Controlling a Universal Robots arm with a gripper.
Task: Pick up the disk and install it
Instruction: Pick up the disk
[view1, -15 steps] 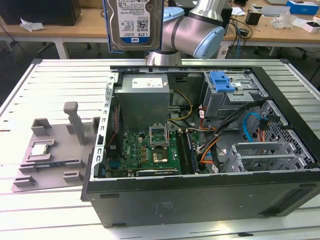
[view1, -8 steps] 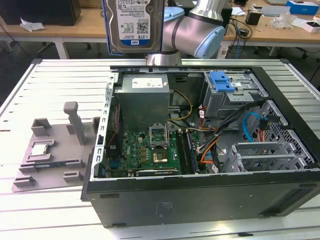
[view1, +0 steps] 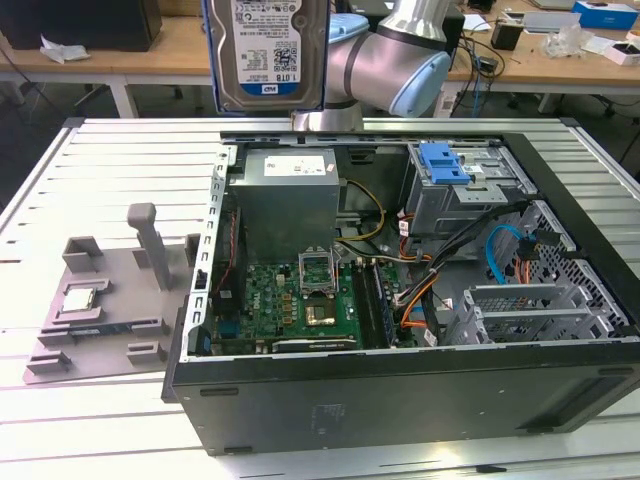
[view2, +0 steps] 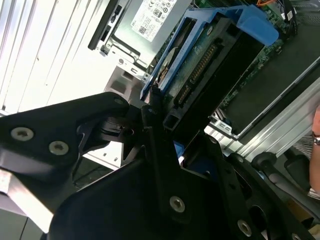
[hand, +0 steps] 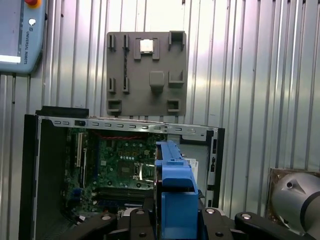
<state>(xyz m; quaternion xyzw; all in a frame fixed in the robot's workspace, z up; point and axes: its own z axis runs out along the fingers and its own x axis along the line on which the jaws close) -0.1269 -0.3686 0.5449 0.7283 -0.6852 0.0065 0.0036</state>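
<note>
- Gripper (view2: 172, 132) is closed on the disk (view2: 210, 60), its black fingers (view2: 150, 117) pinching one end of the blue-framed drive.
- One arm (view1: 400, 60), one disk (view1: 268, 50), one open computer case (view1: 400, 390), one grey fixture (view1: 110, 300) and one small square chip (view1: 82, 296) seated in that fixture.
- One blue bracket (view1: 445, 160) sits in the case's drive bay, well apart from the held disk.
- In the exterior view the disk hangs upright above the far edge of the case, label facing out.
- In the first wrist view the disk (hand: 175, 190) juts straight out from the fingers, over the case.
- Its upper end is cut off in the exterior view.
</note>
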